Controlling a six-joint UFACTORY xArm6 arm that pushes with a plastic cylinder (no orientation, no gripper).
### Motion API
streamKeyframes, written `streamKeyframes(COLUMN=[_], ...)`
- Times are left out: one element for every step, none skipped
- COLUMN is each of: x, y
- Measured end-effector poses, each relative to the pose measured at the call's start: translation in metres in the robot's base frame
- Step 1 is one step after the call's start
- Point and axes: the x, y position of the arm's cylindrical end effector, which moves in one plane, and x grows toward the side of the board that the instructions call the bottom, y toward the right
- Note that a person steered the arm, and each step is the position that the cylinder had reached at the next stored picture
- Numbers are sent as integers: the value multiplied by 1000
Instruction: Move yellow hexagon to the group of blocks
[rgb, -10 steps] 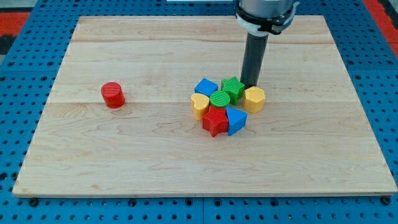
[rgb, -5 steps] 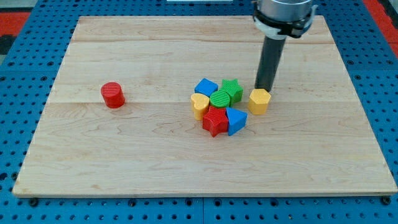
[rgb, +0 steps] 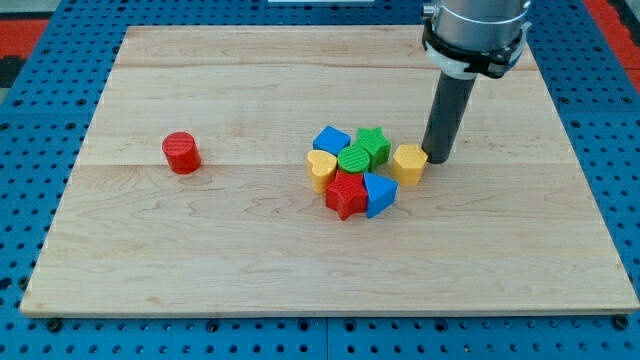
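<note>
Rig: one arm ending in a plain rod; it has no claw, so there is nothing to open, close or grip with.
My tip (rgb: 438, 158): down at the board, touching or just beside the right side of the yellow hexagon (rgb: 408, 164), slightly to the far side of it.
Why there: the group lies to the hexagon's left, so standing on its right puts the hexagon between my tip and the group; a leftward slide would carry it in.
Yellow hexagon: right of the group, very near it; whether it already touches the green star (rgb: 374, 144) or the blue block (rgb: 380, 192) I cannot tell, a thin gap seems to show.
Group: six blocks packed together near the board's middle. Blue cube (rgb: 331, 140) far-left, yellow heart (rgb: 320, 169) left, green cylinder (rgb: 354, 159) in the centre, green star far-right, red star (rgb: 346, 193) near, blue block near-right.
Red cylinder (rgb: 181, 153): alone, well apart on the left; no part in this task.
Board (rgb: 200, 260): pale wood, lying on a blue pegboard (rgb: 620, 150).
Stage: I judge the task almost done; a short push left should close the gap.
Risk: my tip sits a little to the far side, so the hexagon may slip towards the near side rather than go straight.
</note>
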Motion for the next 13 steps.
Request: streamKeyframes(x=[-14,9,46,60,59,55,50,40,29,20,15,15,18], y=[0,23,23,19,12,12,14,16,16,16,16,16,16])
